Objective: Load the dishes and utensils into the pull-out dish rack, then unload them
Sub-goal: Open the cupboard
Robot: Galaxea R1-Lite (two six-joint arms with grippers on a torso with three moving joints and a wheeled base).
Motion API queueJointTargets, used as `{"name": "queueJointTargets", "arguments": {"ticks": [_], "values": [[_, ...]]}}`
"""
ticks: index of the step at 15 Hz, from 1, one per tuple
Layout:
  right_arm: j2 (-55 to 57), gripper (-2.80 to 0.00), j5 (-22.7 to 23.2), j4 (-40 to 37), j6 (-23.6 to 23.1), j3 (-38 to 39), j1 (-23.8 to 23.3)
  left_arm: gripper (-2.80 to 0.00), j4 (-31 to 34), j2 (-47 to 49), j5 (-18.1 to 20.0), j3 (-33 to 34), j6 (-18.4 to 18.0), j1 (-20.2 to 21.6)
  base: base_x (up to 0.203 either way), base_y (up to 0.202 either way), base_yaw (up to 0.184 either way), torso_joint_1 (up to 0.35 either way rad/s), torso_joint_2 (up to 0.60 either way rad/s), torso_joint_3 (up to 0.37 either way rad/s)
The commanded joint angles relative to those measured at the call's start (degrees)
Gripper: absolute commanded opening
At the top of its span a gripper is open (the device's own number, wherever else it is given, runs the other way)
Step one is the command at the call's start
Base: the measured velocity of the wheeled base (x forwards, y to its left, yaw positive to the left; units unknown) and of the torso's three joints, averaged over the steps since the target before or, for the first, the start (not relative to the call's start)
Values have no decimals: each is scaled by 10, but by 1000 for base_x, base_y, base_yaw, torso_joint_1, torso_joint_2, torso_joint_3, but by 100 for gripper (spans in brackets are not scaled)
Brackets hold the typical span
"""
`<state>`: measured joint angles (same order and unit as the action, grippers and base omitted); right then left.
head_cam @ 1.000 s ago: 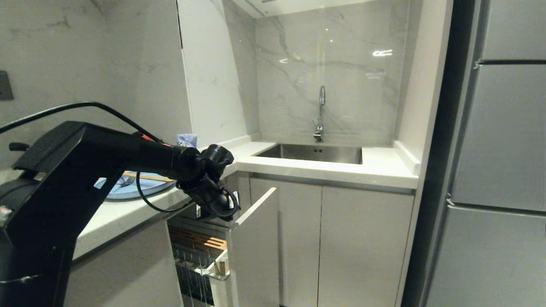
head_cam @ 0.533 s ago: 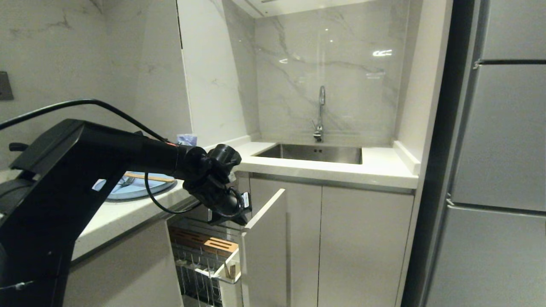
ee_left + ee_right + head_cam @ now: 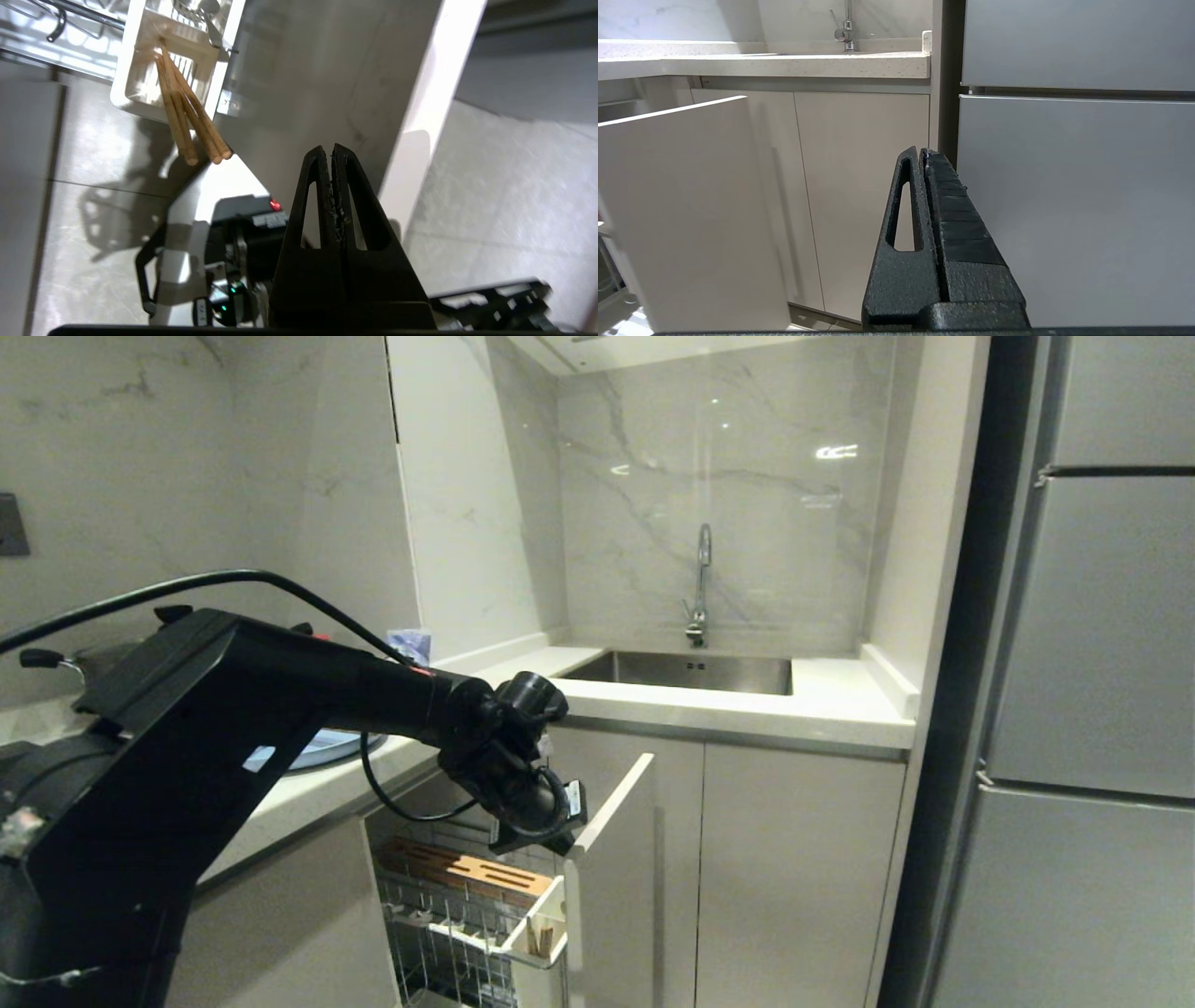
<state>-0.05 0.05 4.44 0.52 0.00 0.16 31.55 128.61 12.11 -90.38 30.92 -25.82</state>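
**Rack Drawn Out: Handling Notes for the Load**

Left tool (image 3: 551, 845) has its fingers pressed together, gripping nothing, and sits against the inner top edge of the light-grey front panel (image 3: 611, 896). My right tool (image 3: 924, 154) is likewise closed and empty, parked low and facing the cabinet doors.

The pull-out dish rack (image 3: 448, 924) stands extended from the cabinet below the table (image 3: 308, 793). I judge it stiff but light; it should slide freely, so the panel's top edge is the place to hook and pull.

The light-blue plate (image 3: 331, 747) lies on the table, mostly hidden behind my arm. It is probably glazed, slippery and fragile; take it by the rim.

The white utensil cup (image 3: 177, 51) hangs at the rack's front corner. The wooden chopsticks (image 3: 187, 116) stand in it, leaning outward. They are light and rigid; pinch them together near the upper ends.
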Motion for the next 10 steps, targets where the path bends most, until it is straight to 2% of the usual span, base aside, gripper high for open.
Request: {"name": "queueJointTargets", "arguments": {"ticks": [1,10], "values": [[0,-280,0,0,0,15,0,-280,2,-6,26,5,2,-6,0,0,0,0,0,0],[0,-280,0,0,0,15,0,-280,1,-22,111,25,0,-30,0,0,0,0,0,0]]}}
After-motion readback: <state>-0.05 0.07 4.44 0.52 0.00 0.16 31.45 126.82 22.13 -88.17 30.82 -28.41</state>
